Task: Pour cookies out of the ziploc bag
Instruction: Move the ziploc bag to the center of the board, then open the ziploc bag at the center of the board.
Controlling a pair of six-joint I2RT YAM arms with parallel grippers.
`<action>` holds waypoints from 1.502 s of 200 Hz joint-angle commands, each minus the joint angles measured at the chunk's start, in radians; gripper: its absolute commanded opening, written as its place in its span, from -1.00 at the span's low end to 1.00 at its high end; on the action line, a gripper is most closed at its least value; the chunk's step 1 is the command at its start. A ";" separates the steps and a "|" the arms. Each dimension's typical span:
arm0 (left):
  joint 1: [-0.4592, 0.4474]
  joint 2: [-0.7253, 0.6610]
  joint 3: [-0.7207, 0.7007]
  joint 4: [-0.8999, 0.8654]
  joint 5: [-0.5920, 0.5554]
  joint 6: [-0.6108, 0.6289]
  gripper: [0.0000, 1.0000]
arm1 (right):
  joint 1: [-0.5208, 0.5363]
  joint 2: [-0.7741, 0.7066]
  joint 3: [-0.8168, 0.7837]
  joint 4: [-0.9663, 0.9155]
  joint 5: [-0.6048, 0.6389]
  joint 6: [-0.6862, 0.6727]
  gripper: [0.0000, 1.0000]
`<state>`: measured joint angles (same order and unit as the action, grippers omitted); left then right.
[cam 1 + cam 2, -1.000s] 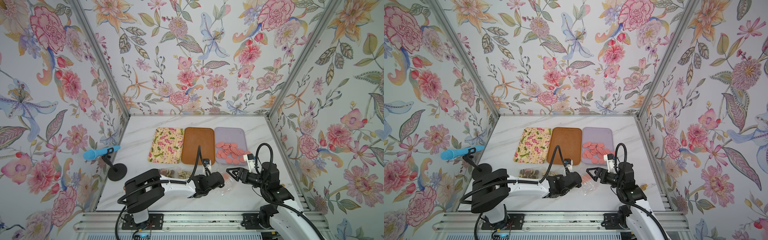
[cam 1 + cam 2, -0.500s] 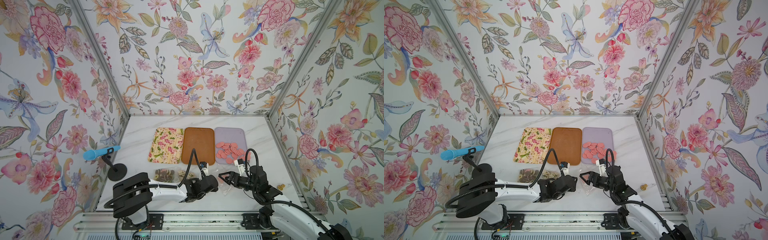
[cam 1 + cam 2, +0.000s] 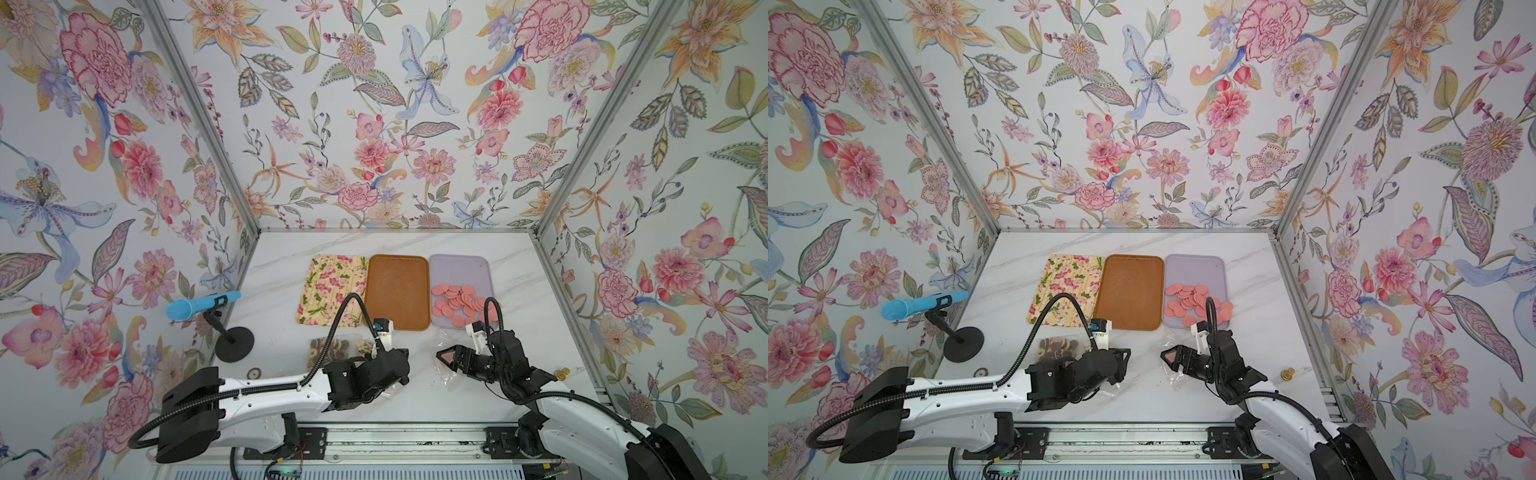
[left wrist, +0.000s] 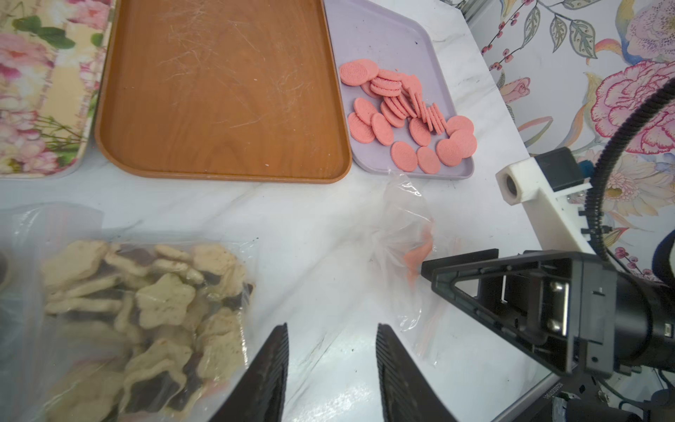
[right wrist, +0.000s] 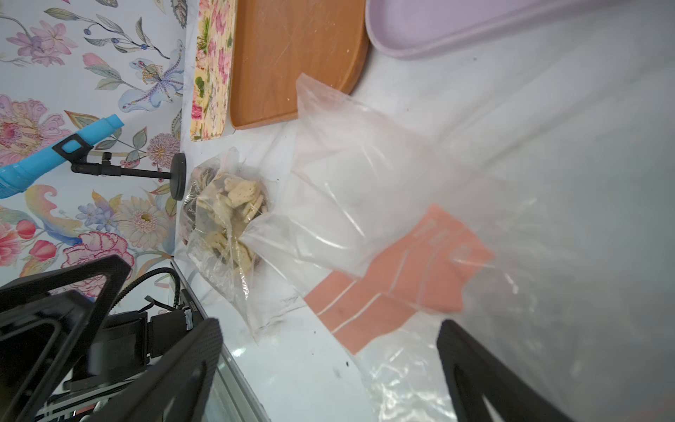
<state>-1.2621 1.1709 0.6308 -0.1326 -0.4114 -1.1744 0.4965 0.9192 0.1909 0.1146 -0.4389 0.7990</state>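
Pink round cookies [image 3: 459, 301] lie heaped on the lilac tray [image 3: 457, 268]. A clear, emptied ziploc bag [image 3: 446, 343] with a pink label lies crumpled on the marble in front of that tray. My right gripper [image 5: 328, 329] stands open wide just over this bag [image 5: 365, 190], holding nothing. A second ziploc bag [image 4: 153, 303], full of cream and dark-brown star cookies, lies to the left. Between the two bags my left gripper [image 4: 331, 327] is open over bare marble with nothing between its fingers.
A brown tray [image 3: 397, 291] and a floral tray [image 3: 330, 286] sit left of the lilac one. A blue microphone on a black stand [image 3: 203, 305] is at the left wall. A small brass piece [image 3: 563, 374] lies at the right edge, and a lone round cookie [image 3: 253, 372] by the stand.
My left gripper has opened from shut and drawn back to the left, away from the empty bag. My right gripper has come down over that bag and stays open.
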 commanded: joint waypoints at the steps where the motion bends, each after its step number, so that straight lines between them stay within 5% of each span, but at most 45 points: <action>1: 0.007 -0.086 -0.077 -0.068 -0.039 -0.027 -0.13 | 0.004 0.004 0.020 -0.116 0.074 -0.020 0.91; 49: 0.007 -0.235 -0.148 -0.198 -0.033 -0.107 -0.10 | 0.002 0.084 0.085 -0.324 0.198 -0.040 0.90; 168: 0.007 -0.280 -0.253 -0.322 0.144 -0.231 0.01 | 0.005 -0.089 0.291 -0.820 0.375 -0.036 0.95; 255: -0.005 -0.288 -0.296 -0.249 0.146 -0.326 0.19 | 0.027 -0.012 0.502 -0.772 0.397 -0.176 0.95; 300: -0.013 -0.298 -0.302 -0.291 0.187 -0.347 0.21 | 0.189 0.094 0.526 -0.505 0.316 -0.203 0.93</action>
<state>-1.2625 0.8898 0.3424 -0.3779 -0.2466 -1.4872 0.5987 0.9401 0.6819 -0.5594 -0.0746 0.6292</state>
